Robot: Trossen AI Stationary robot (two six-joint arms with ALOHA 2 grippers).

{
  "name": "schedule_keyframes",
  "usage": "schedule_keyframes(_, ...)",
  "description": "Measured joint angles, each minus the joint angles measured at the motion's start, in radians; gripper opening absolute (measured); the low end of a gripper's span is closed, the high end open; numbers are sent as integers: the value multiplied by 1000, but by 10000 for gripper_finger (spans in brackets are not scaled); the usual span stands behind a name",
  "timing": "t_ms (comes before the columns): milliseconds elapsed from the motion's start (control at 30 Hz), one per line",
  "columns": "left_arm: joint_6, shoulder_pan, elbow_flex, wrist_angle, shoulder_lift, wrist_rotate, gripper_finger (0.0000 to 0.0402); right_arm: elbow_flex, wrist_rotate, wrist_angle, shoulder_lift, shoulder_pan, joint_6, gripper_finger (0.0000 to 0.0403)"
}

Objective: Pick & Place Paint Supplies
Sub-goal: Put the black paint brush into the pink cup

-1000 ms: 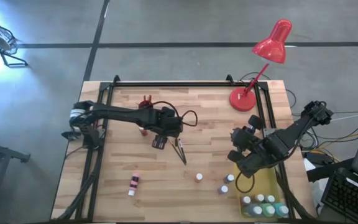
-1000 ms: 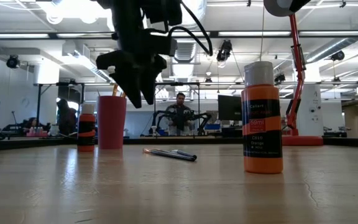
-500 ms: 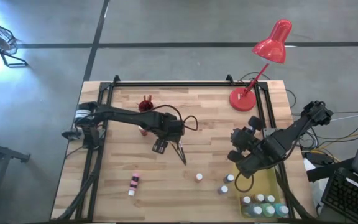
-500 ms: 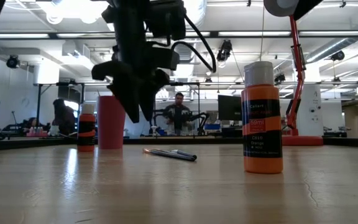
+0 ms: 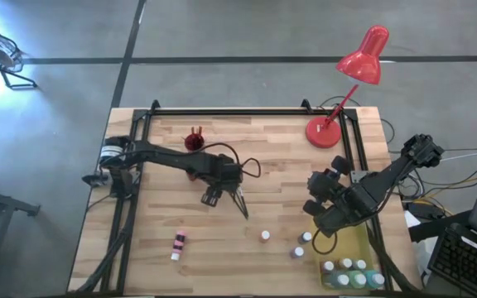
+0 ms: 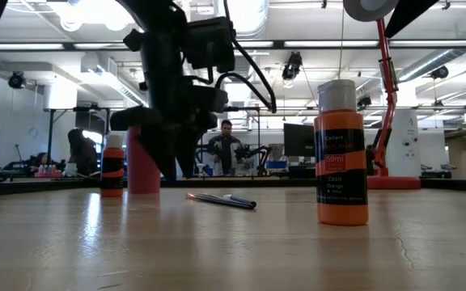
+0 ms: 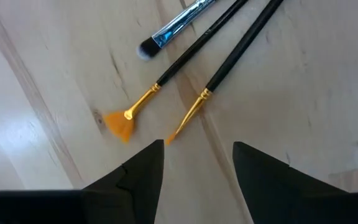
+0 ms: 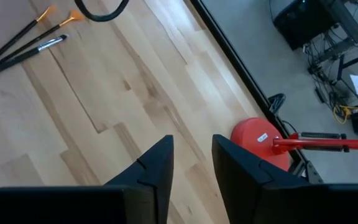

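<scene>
Low view | wood table (image 6: 217,242) | person (image 6: 227,145) behind | left hand (image 7: 194,162) parted over brushes (image 7: 229,56) | right hand (image 8: 191,158) narrowly parted

In the left wrist view the paintbrushes (image 7: 185,56) run off the picture's edge, handles cut short. In the low view the red cup (image 6: 142,166) stands half hidden behind the left arm, and the lamp (image 6: 387,97) loses its head past the frame. From above, the bottles in the yellow tray (image 5: 350,240) are too small to tell colours.
</scene>
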Motion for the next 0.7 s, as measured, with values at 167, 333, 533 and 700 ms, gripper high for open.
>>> schedule_keyframes(167, 28, 6, -11, 52, 13, -8, 196, 1, 0, 1, 0, 0, 12, 94)
schedule_keyframes(333, 41, 8, -11, 59, 54, -6, 195, 1, 0, 2, 0, 0, 16, 74)
schedule_keyframes(533, 51, 13, -5, 60, 89, -5, 195, 1, 1, 4, 0, 0, 19, 58)
schedule_keyframes(700, 46, 21, -6, 59, 98, -8, 192, 1, 0, 6, 0, 0, 19, 51)
